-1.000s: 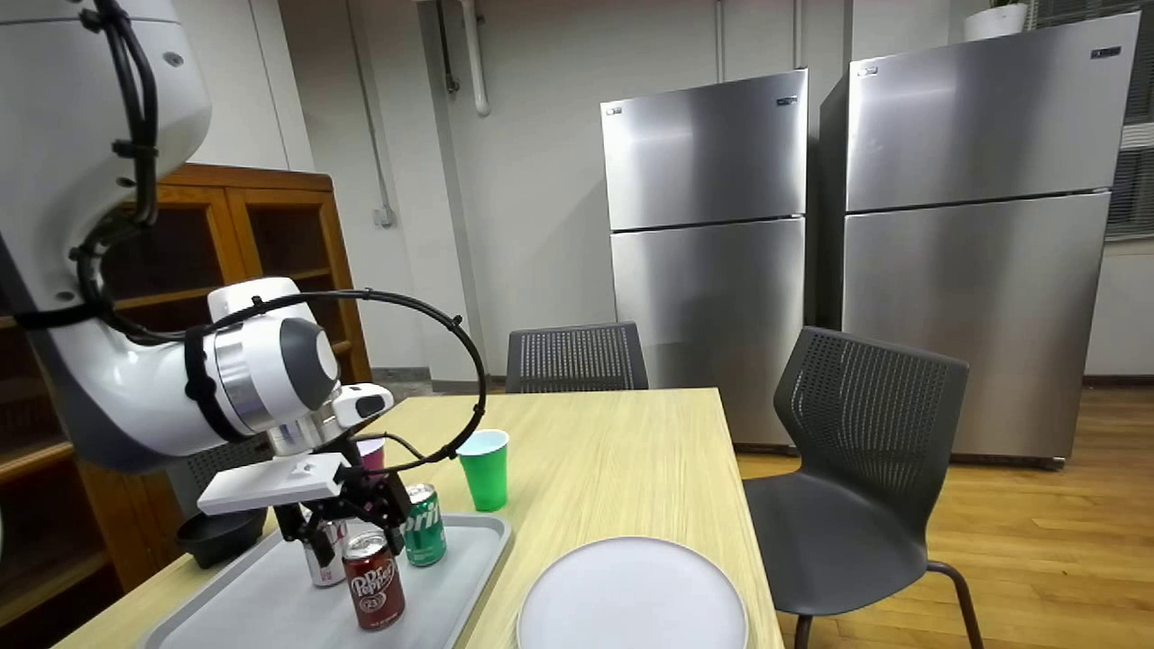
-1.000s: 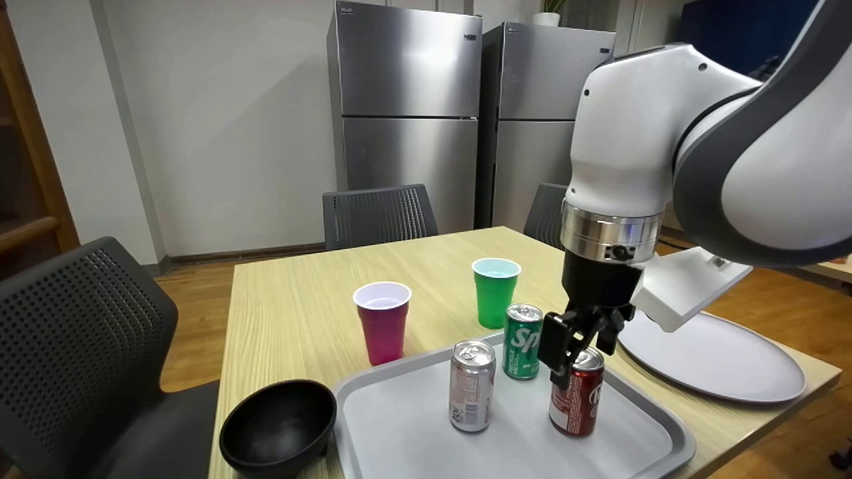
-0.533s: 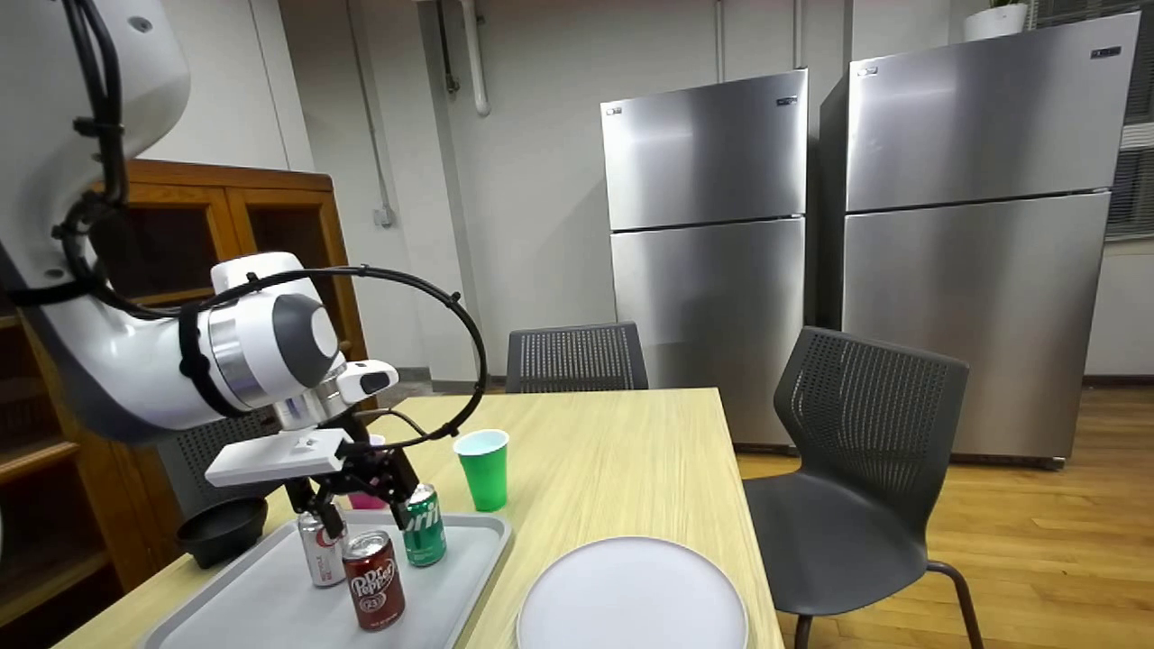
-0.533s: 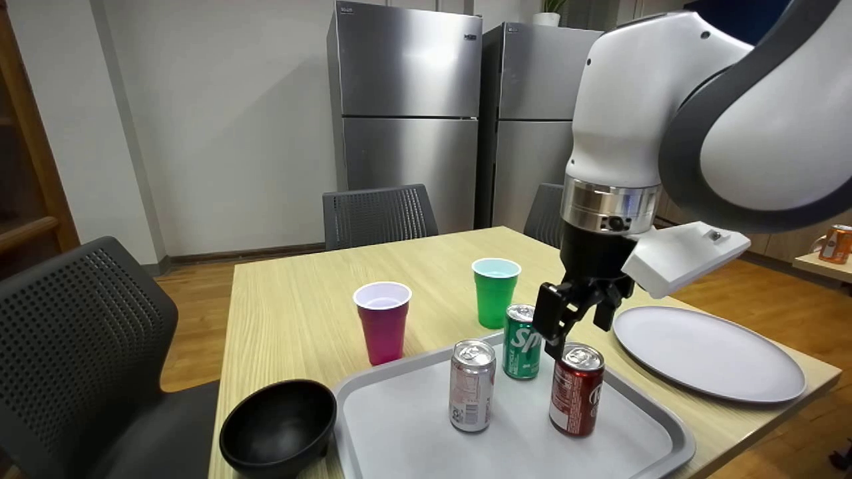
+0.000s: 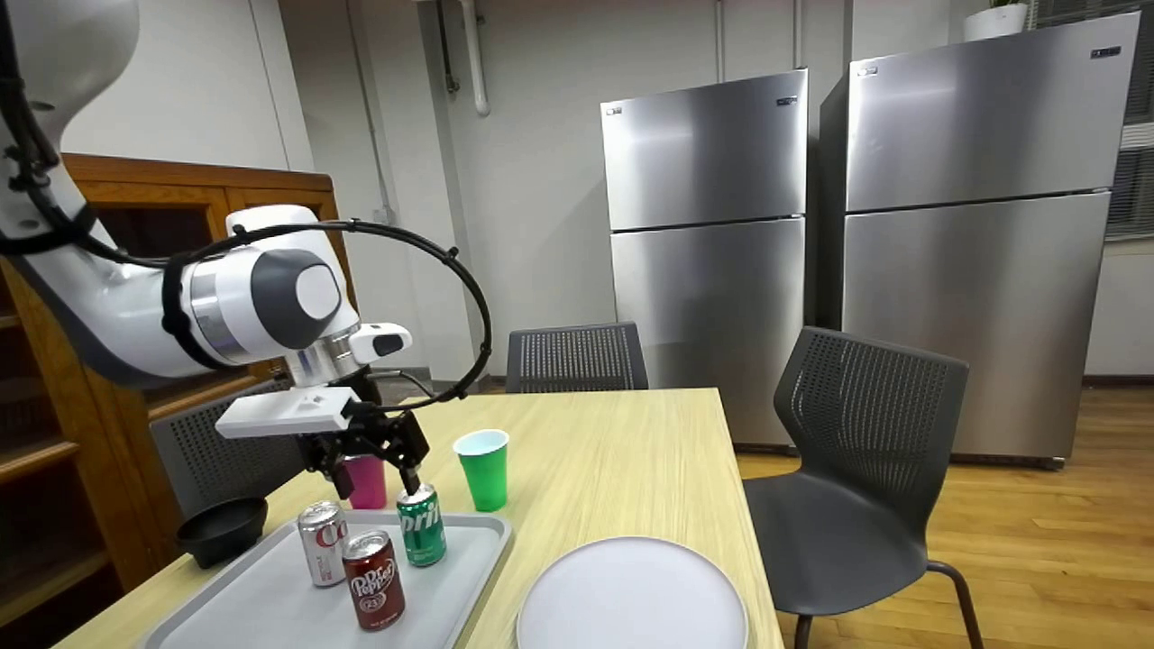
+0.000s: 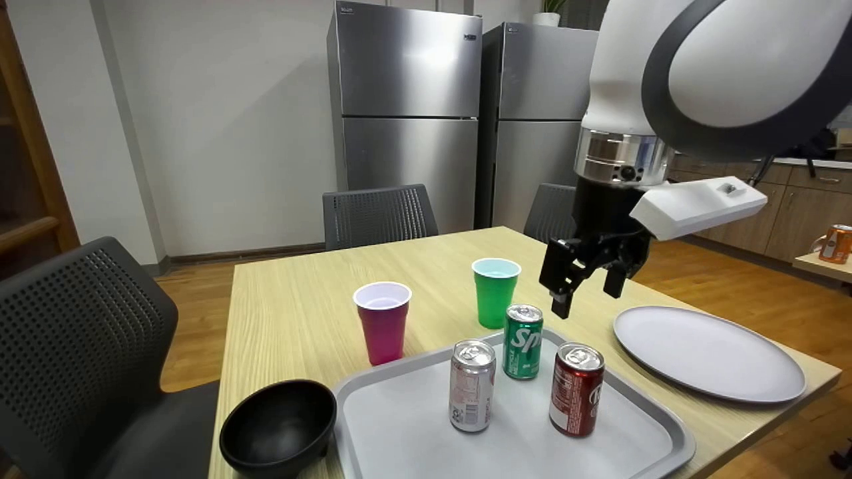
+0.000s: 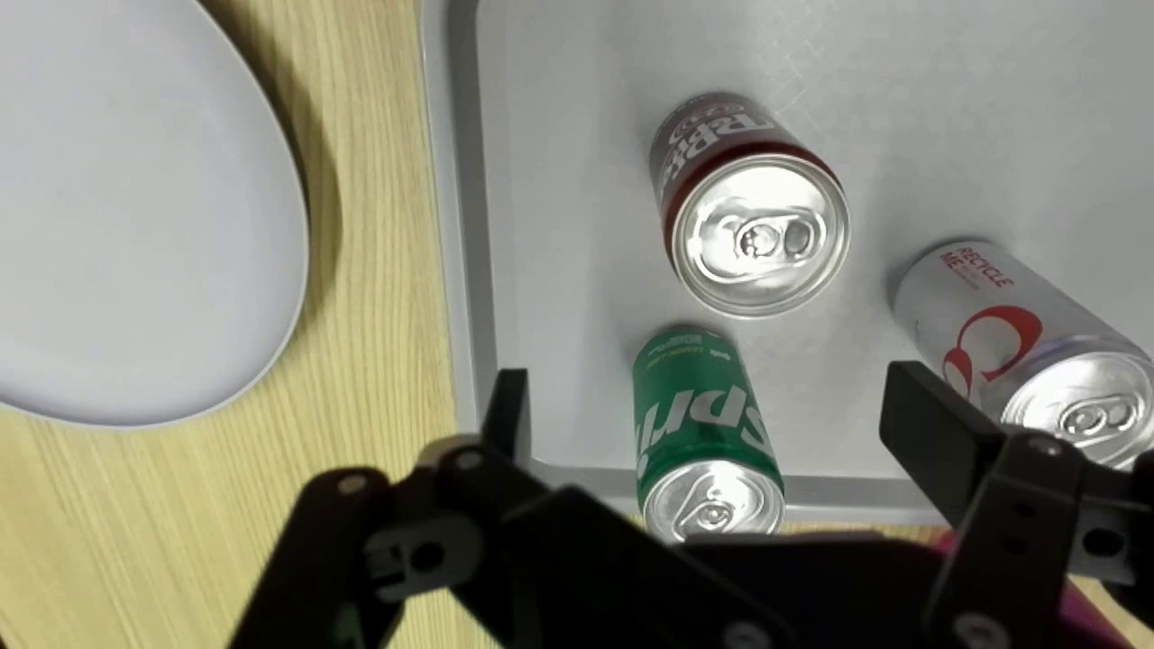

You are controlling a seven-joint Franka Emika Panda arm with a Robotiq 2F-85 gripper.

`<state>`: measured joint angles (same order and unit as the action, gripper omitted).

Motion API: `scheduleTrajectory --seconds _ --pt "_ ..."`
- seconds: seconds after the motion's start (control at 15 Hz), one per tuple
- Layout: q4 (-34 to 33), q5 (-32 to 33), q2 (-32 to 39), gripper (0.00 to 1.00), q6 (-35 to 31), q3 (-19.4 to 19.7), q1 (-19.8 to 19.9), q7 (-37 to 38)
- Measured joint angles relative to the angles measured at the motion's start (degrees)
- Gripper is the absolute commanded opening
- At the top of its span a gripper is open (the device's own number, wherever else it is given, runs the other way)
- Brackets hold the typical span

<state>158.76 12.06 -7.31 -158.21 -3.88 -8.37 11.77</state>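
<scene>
The hand (image 7: 706, 401) was spread wide with nothing in it, just hanging there with its fingers (image 7: 938, 433) pointing down. Closest thing to it was the Sprite can (image 7: 708, 437): in the wrist view that showed between the fingers, but in an exterior view there was a clear gap between it and the fingertips (image 6: 561, 307), so no contact as far as I could see.

Next to that stood a dark red Dr Pepper can (image 7: 748, 203), and off to one side a silver can (image 7: 1019, 333) with red lettering, part of it blocked by a finger in the wrist view. All three were upright on the grey tray (image 7: 577, 180). Progress-wise, I'd say no grab was underway: nothing lifted, cans all planted on the tray, so any pickup hadn't begun and any setting-down was finished; which of the two, I honestly couldn't tell.

Around the tray on the light wood tabletop (image 6: 286, 313): a grey plate (image 6: 709, 352) off one edge, not touching it, and a black bowl (image 6: 278, 426) just beside a corner. Past the far rim in an exterior view were a purple cup (image 6: 384, 329) and a green cup (image 6: 496, 296), both upright.

Farther back, a few dark chairs (image 5: 865, 424) stood around, and behind all that were two steel fridges (image 5: 708, 288).
</scene>
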Motion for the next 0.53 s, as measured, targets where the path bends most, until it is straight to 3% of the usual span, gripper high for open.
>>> scheduleTrajectory --seconds 0.27,0.53 --pt "-0.01 -4.77 -5.77 1.00 3.33 0.84 1.27 -3.36" --pt "0.01 -5.48 -10.67 1.00 7.19 1.55 2.85 -4.50"
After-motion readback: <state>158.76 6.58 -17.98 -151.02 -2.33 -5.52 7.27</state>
